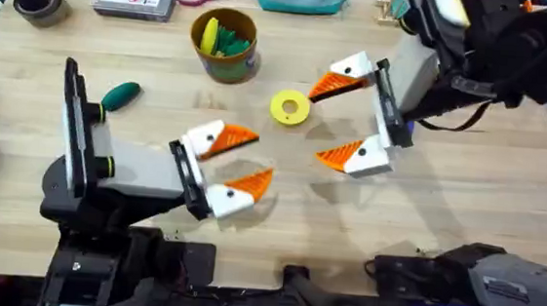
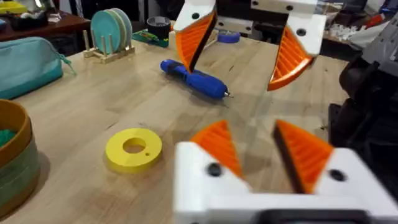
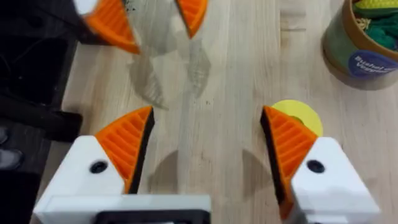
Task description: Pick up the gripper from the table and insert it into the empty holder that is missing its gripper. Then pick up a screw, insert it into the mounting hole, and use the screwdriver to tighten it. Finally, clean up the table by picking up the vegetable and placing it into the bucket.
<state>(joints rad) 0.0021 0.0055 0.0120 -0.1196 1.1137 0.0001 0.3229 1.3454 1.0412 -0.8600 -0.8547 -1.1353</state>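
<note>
Table (image 1: 465, 207): wide light wood planks, carries all items.

Left arm gripper (image 1: 235, 172): low over table centre-left, fingers spread apart, nothing held. Orange tips present on both white mounts.

Right arm gripper (image 1: 347, 115): opposite, centre-right, fingers wide apart, nothing held. Both tips fitted too. No bare holder identifiable in these views; no loose orange block or screw identifiable either.

Bucket (image 1: 225, 44): olive-yellow pail at far centre-left, yellow and green items inside. In right wrist view, bucket (image 3: 367, 43) near yellow ring.

Screwdriver (image 2: 194, 78): blue, pen-shaped, lying flat on table behind right gripper, seen in left wrist view past the orange tips. Untouched.

Yellow ring (image 1: 290, 108): flat on table betw. the two grippers, just beside right gripper's far finger. Not a task item.

Vegetable (image 1: 120, 93): dark green oval, on table at left, near left arm's upper link, well apart from both grippers and from bucket. Not yet in bucket.

Risks, judged from present layout:
- Grippers face each other closely; simultaneous advance likely to cause tip-to-tip collision.
- Ring close to right finger; sweep may push it toward bucket or cause mis-grasp.
- Vegetable smooth, oval; off-centre pinch likely to squirt it out or roll it off-table.
- Left arm link near vegetable; turning to reach may knock it away.
- Screwdriver cylindrical; nudge may roll it.
</note>
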